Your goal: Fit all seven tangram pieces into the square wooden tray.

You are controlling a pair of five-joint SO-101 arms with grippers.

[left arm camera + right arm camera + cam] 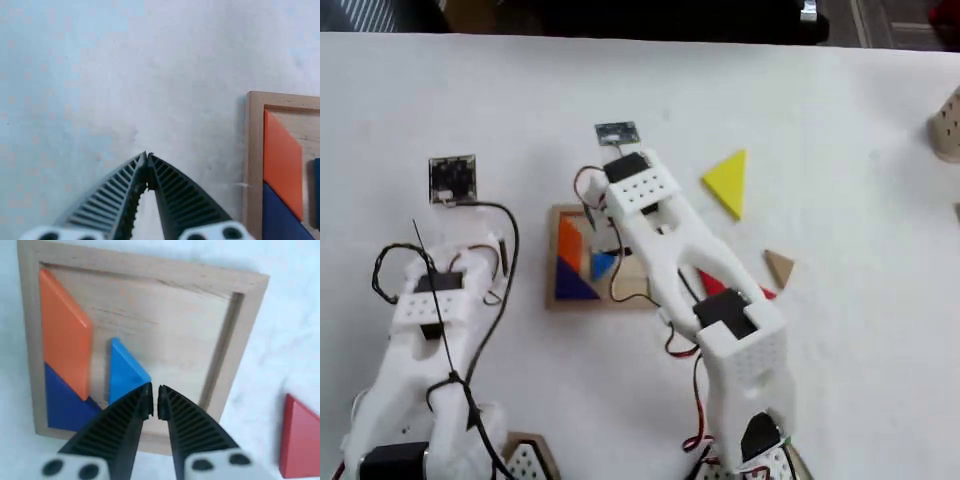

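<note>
White bench (820, 90) carries the tray (552, 255), which holds an orange piece (569, 243), a dark blue triangle (572, 287) and a light blue triangle (603, 264). The right pincer (154, 399) hangs over the tray, slightly open and empty. The left pincer (146, 172), pressed together, sits over bare bench just beside the tray. The red piece (713, 284), tan triangle (779, 267) and yellow triangle (728, 180) lie loose on the right arm's side.

The left arm (425, 335) and right arm (685, 255) are white plastic shells with rows of small holes and black servo blocks. A black cable (512, 262) loops off the left arm; red and black wires (697, 395) trail along the right. The left tool (147, 157) and right tool (154, 391) have dark, tapering, ridged fingers.
</note>
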